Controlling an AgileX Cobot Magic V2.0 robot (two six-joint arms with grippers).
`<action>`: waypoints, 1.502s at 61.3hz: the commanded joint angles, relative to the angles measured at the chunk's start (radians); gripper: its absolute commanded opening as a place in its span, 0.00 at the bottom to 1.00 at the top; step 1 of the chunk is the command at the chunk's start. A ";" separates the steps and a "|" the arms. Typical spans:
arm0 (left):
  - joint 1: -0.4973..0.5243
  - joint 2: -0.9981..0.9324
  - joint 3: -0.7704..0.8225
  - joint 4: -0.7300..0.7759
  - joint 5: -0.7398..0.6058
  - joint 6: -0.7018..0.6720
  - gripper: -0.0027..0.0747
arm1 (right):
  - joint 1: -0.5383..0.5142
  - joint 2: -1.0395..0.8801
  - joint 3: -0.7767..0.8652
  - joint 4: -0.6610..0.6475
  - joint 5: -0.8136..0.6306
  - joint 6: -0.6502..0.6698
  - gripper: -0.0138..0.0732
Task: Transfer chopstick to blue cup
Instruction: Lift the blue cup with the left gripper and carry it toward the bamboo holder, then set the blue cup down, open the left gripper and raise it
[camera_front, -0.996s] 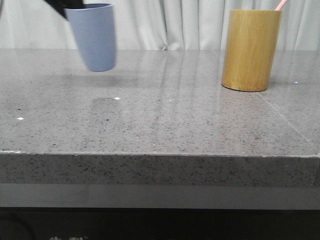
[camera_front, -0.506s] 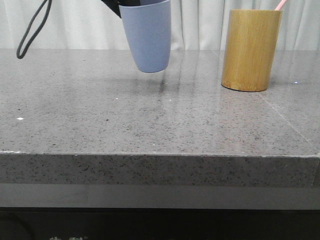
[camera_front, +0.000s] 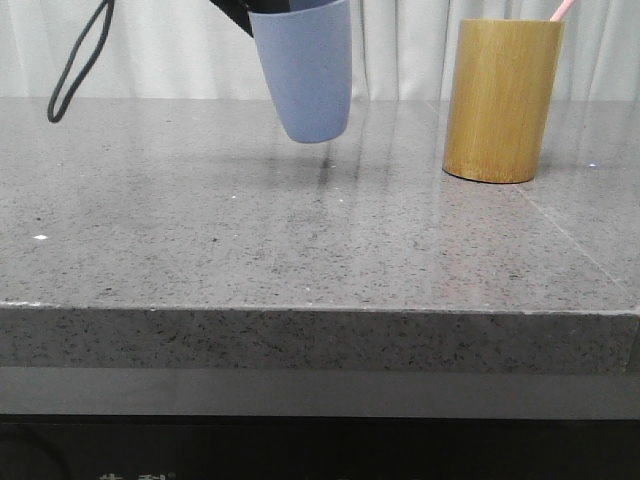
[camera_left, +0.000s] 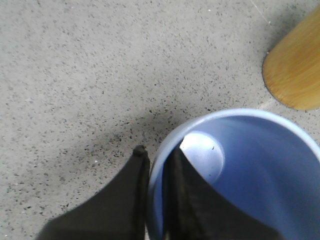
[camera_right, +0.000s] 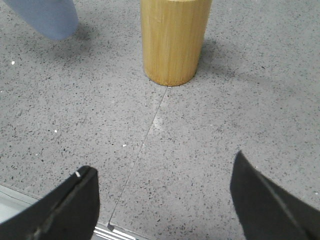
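Note:
My left gripper (camera_left: 156, 150) is shut on the rim of the blue cup (camera_front: 305, 75), one finger inside and one outside, and holds it upright, slightly tilted, above the grey counter left of the tan bamboo holder (camera_front: 500, 100). The cup (camera_left: 240, 170) is empty inside. It also shows in the right wrist view (camera_right: 45, 17). One pale-pink chopstick end (camera_front: 562, 10) sticks out of the holder's top; the rest is hidden. My right gripper (camera_right: 162, 165) is open and empty near the counter's front edge, in front of the holder (camera_right: 172, 40).
The grey speckled counter (camera_front: 300, 240) has a seam line (camera_right: 145, 140) running from the holder toward the front edge. White curtains hang behind. A black cable loop (camera_front: 75, 70) hangs at the upper left.
My left gripper has carried the blue cup to the right, from the far left to just left of the bamboo holder. It moved only slightly in the last half second.

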 joint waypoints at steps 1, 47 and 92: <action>-0.008 -0.042 -0.034 -0.005 -0.056 0.002 0.01 | 0.001 0.002 -0.034 0.005 -0.059 -0.007 0.80; -0.008 -0.025 -0.034 0.029 0.007 0.024 0.30 | 0.001 0.002 -0.034 0.005 -0.051 -0.007 0.80; -0.008 -0.094 -0.171 0.013 0.057 0.017 0.54 | -0.001 0.002 -0.034 0.005 -0.127 0.015 0.80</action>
